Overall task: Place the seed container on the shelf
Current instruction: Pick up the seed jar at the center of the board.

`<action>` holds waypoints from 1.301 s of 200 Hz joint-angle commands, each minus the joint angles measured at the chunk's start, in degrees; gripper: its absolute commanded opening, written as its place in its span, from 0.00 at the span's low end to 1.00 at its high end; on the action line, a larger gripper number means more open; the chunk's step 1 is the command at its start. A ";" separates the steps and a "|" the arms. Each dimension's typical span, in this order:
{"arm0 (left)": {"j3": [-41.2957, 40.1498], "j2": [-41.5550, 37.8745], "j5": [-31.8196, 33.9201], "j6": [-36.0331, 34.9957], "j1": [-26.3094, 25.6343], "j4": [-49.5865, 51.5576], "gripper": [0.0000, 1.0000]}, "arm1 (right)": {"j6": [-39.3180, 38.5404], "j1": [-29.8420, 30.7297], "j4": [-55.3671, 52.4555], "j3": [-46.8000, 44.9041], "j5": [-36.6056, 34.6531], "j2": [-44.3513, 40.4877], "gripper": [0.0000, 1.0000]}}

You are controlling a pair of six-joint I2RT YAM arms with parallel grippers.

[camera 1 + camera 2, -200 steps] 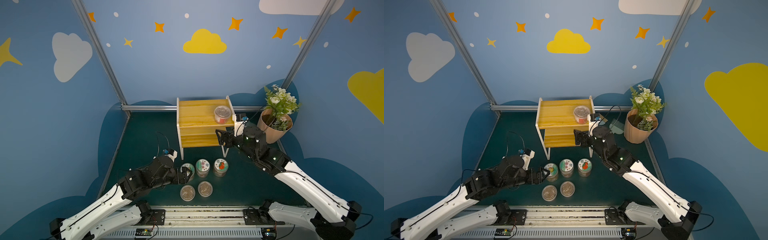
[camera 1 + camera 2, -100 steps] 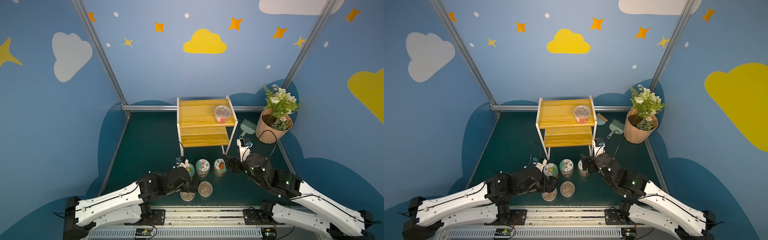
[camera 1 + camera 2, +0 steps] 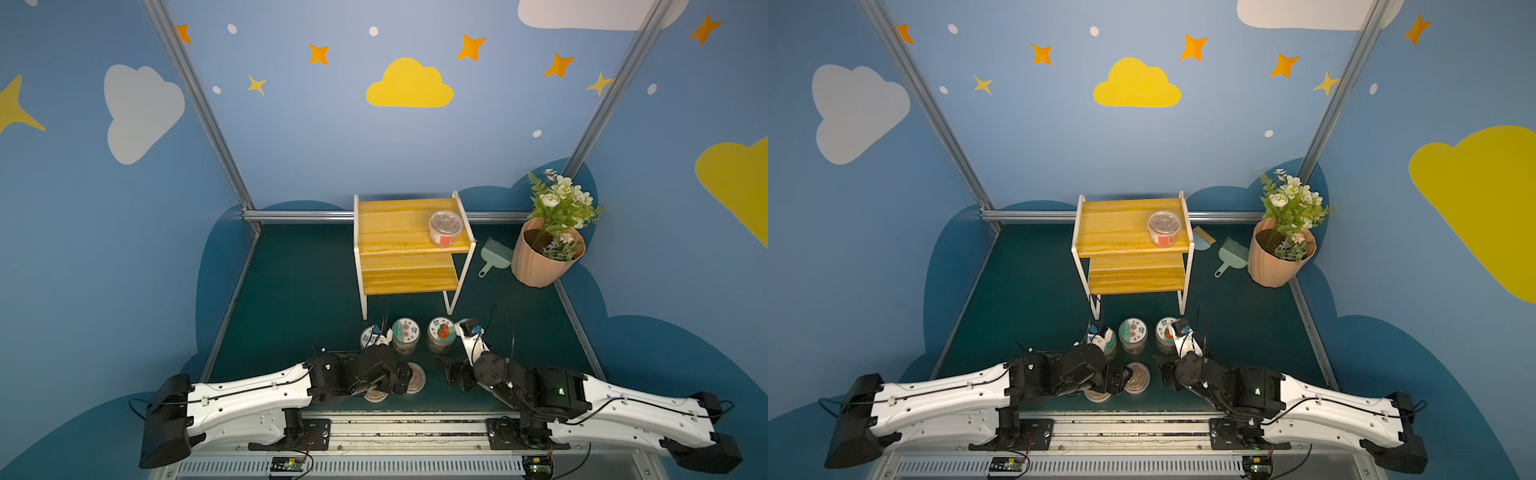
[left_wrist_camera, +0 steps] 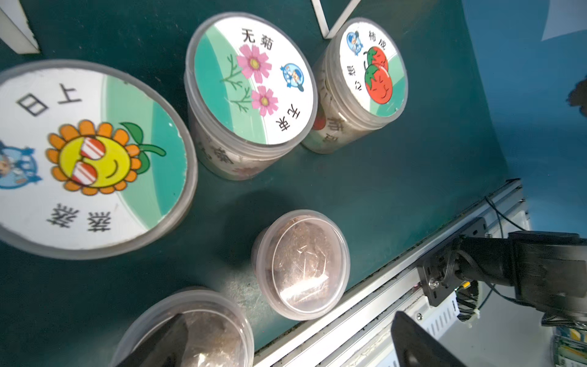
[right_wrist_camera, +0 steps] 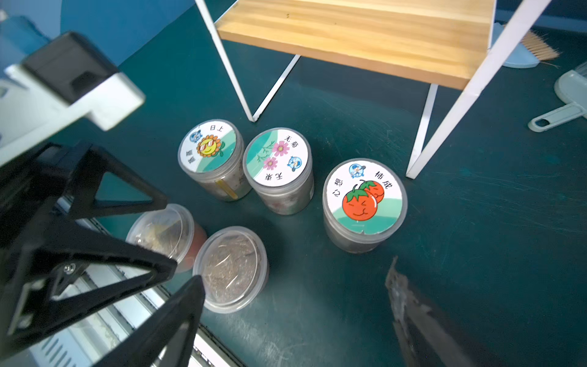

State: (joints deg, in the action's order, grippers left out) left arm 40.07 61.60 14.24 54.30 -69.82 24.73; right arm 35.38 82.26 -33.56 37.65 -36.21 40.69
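Seed container (image 3: 445,228), clear red-labelled plastic: counted one atop yellow wooden shelf (image 3: 390,232); below, three label-lidded jars (image 5: 278,165), two clear-lidded tubs (image 5: 230,270). Saw left gripper (image 4: 289,317), right gripper (image 5: 295,270) low, gaping, empty.

Yellow-orange streaked planks and a white frame on the shelf (image 3: 395,232); the seed container (image 3: 445,229) on it is clear with a red label. White-and-green lids: sunflower lid (image 5: 208,146) yellow-orange, blossom lid (image 5: 277,157) pink, tomato lid (image 5: 363,200) red. Dark teal mat (image 3: 299,291), salmon ribbed pot (image 3: 540,266), blue wall (image 3: 311,145), yellow cloud (image 3: 409,85)
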 commanded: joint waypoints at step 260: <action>9.69 19.29 -5.96 -1.41 -0.23 -6.07 1.00 | 9.89 22.86 31.23 -32.97 -10.78 -0.81 0.97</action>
State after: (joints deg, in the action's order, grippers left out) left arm 47.24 79.90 7.90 52.05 -70.15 15.07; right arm 47.64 105.10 -11.42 6.46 -47.31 41.12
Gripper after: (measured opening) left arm 0.999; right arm 0.967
